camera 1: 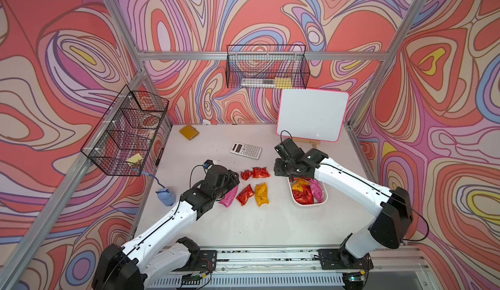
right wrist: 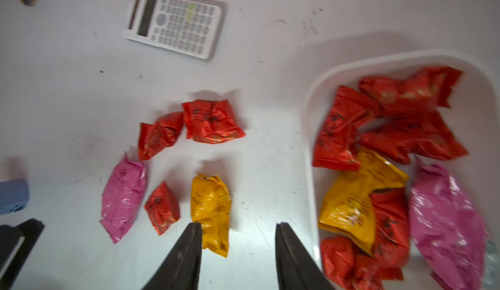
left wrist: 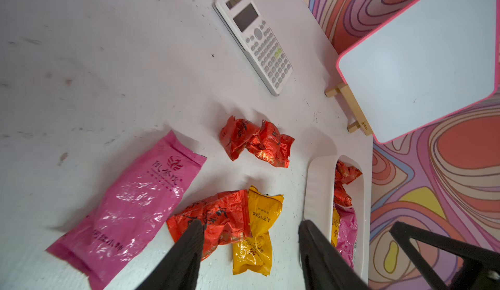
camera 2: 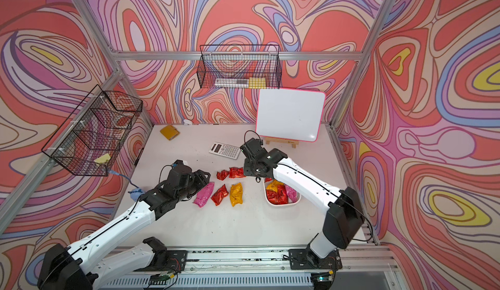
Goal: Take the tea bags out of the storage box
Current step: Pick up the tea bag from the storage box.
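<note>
The white table (camera 1: pixel 243 226) carries the storage box (camera 1: pixel 309 205) right of centre, beneath the right arm (camera 1: pixel 349 177). The left gripper (left wrist: pixel 251 223) and right gripper (right wrist: pixel 238 225) both hang with jaws spread, gripping nothing. Several tea bags (camera 1: pixel 303 194) lie inside the box; five more sachets (camera 1: pixel 261 194) lie loose on the table just left of it.

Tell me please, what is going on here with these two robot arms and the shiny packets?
The robot is moving tea bags from the table into the white storage box. Five lie on the table: three red, one pink, one yellow. More lie in the box. Both hands are open and empty: the left hand hovers over the laid-out bags, the right hand beside the box.
</note>
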`<state>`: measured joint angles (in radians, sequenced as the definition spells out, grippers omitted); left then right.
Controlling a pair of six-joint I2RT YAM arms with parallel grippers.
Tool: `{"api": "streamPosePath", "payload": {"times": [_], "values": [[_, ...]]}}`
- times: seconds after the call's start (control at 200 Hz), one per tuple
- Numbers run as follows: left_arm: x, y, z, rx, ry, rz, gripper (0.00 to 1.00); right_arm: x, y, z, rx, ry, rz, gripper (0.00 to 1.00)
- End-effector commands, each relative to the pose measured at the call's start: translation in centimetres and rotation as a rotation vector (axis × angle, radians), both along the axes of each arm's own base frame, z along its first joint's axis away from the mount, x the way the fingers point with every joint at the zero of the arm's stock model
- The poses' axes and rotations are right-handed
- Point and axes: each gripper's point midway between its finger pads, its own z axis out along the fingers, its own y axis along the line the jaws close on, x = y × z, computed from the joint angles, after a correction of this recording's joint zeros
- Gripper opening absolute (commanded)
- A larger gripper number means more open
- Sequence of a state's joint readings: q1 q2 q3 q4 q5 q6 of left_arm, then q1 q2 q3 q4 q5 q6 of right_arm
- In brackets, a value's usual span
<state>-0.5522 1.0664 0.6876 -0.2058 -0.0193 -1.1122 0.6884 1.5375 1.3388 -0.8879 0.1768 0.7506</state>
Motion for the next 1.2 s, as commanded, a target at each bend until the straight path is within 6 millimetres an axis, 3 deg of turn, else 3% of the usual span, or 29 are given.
{"api": "streamPosePath", "payload": {"times": [0.0, 0.135, 0.295, 0.506, 0.806, 0.986, 1.197], "values": [[1.0, -4.8, 2.7, -0.095, -0.073, -0.176, 0.61, -2.7, -4.7, -2.6, -0.043, 0.1, -0.154, 0.47], [0.5, -10.1, 2.9, -0.13, -0.068, -0.291, 0.62, -5.1, -6.7, -2.9, -0.016, 0.087, -0.111, 0.54], [-0.2, -16.8, 0.8, -0.273, 0.027, -0.386, 0.61, -7.6, -8.6, -5.0, 0.069, 0.15, -0.091, 0.6], [-1.0, -23.1, -2.1, -0.316, 0.157, -0.492, 0.6, -7.4, -8.0, -6.4, 0.128, 0.14, -0.027, 0.6], [-0.3, -23.7, -6.1, -0.244, 0.263, -0.447, 0.44, -5.6, -7.1, -9.5, 0.144, 0.158, 0.016, 0.61], [0.1, -24.1, -7.5, -0.215, 0.281, -0.444, 0.37, -5.2, -7.3, -11.1, 0.128, 0.167, 0.002, 0.61], [0.8, -24.7, -8.5, -0.174, 0.282, -0.462, 0.3, -5.0, -7.3, -12.6, 0.135, 0.176, -0.013, 0.5]]}}
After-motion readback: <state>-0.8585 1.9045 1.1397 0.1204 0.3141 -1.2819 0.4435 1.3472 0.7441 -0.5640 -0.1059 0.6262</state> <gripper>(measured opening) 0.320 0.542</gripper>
